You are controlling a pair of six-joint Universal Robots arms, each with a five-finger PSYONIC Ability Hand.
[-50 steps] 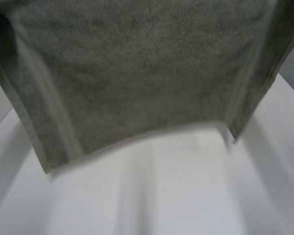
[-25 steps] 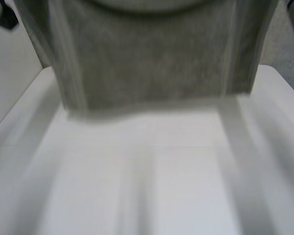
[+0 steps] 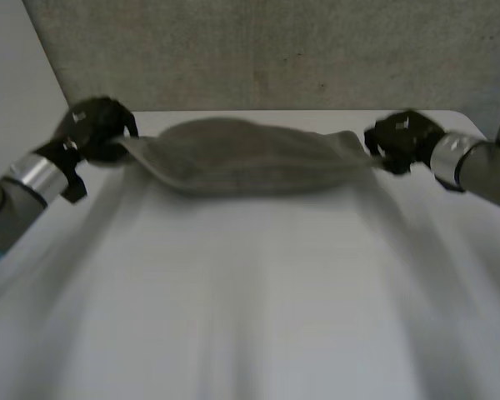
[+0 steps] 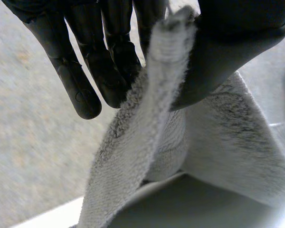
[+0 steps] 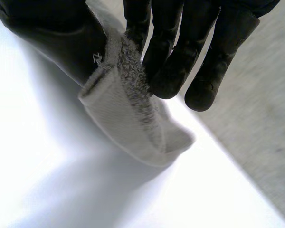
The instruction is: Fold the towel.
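The towel (image 3: 250, 158), pinched endwise by the left robot hand (image 3: 96, 129) and right robot hand (image 3: 404, 140), could be dropped crooked if either pinch slackens.

Bunched towel (image 3: 250, 158) btwn L hand (image 3: 96, 125) & R hand (image 3: 400, 137) at far table (image 3: 250, 317) edge.

One towel (image 3: 250, 156), two hands, left (image 3: 96, 127) and right (image 3: 400, 138), one table (image 3: 250, 300).

Your robot's left hand (image 3: 96, 125) and right hand (image 3: 400, 140), flanking the towel (image 3: 250, 158), are matte black with thick, round-tipped fingers (image 4: 80, 90); silver wrist bands (image 3: 35, 177) cap grey arms (image 3: 487, 177).
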